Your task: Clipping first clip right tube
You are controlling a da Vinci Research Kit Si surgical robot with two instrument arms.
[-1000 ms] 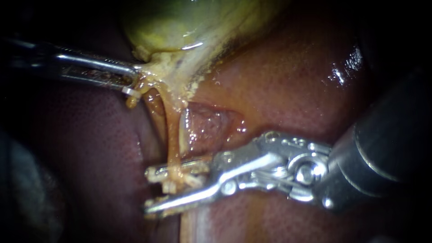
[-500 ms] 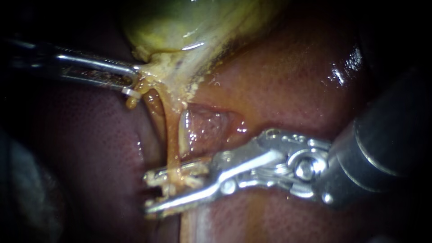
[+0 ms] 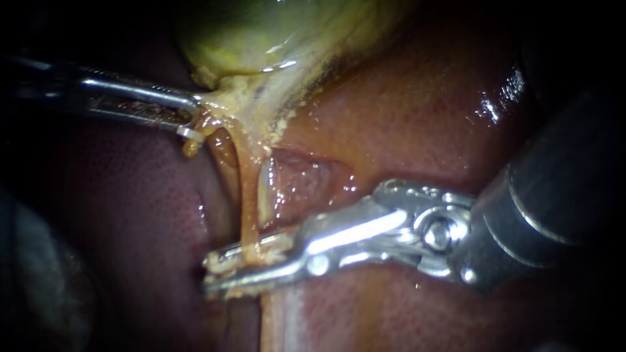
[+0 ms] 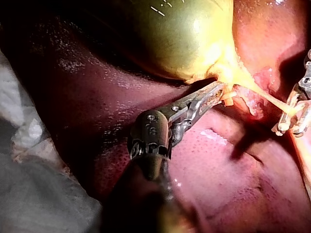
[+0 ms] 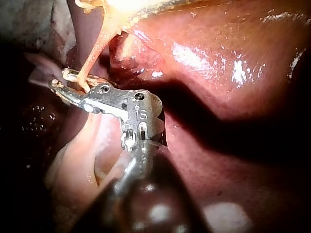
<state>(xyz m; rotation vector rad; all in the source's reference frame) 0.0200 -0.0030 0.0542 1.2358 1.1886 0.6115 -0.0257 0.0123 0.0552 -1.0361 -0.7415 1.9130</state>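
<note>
Orange tube point(image 3: 248, 195), at 6 o'clock below gallbladder point(image 3: 261, 32), is between still partly open, closing jaws of right instrument point(image 3: 210, 274), so clip point(image 3: 268, 245) squeeze looks still under way, release & pull-back left; left instrument point(image 3: 192, 118) claw clamped on gallbladder neck.

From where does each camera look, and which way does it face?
Endoscope: close over the liver, facing the tube; left instrument enters from left, right instrument from right.
Left wrist: on left arm, looking along its instrument to the gallbladder.
Right wrist: on right arm, looking along its instrument to the tube.
All share the tube.
</note>
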